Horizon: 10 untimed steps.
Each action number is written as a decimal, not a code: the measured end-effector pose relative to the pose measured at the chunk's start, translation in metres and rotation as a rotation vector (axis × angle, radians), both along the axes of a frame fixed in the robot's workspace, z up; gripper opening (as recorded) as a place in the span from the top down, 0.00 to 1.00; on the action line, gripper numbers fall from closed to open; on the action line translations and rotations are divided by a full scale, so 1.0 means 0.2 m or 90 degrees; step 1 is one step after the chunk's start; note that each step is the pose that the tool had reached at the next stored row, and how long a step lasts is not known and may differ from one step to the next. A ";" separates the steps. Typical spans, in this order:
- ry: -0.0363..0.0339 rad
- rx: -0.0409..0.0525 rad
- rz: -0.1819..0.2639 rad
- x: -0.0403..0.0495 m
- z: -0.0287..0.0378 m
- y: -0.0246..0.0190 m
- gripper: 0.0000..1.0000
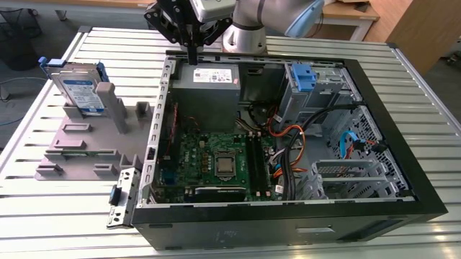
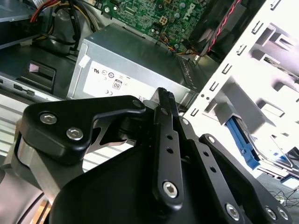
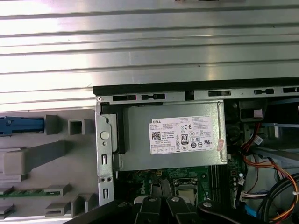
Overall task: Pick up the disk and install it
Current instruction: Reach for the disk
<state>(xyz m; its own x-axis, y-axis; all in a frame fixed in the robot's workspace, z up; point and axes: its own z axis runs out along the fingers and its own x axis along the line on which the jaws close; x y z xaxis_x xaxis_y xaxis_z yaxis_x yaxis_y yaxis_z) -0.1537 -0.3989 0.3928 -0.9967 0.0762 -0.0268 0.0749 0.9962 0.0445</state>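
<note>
- One hand (image 1: 193, 59) hangs with its tips pointing down. Its two fingers (image 2: 163, 100) are pressed together into a single black blade, pinching nothing.
- Directly under the tips lies the grey power supply (image 1: 209, 76), in a rear corner of the open computer case (image 1: 288, 226). I cannot tell whether the tips touch it.
- The disk (image 1: 81, 89) is well apart from the hand, outside the case toward the exterior view's left. It stands on edge in a grey fixture (image 1: 79, 148) on the slatted bench (image 1: 58, 232).
- Its long axis runs close to upright, and its labelled face is turned toward the exterior camera. The blue carrier shows along its top edge.
- A blue latch (image 1: 304, 75) stands inside the case, on the hand's other side from the disk.
</note>
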 end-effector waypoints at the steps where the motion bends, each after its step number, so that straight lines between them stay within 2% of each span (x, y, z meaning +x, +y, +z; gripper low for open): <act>1: 0.0000 0.0000 0.000 -0.001 0.000 0.000 0.89; 10: 0.0000 0.0000 0.000 -0.002 0.000 0.000 0.89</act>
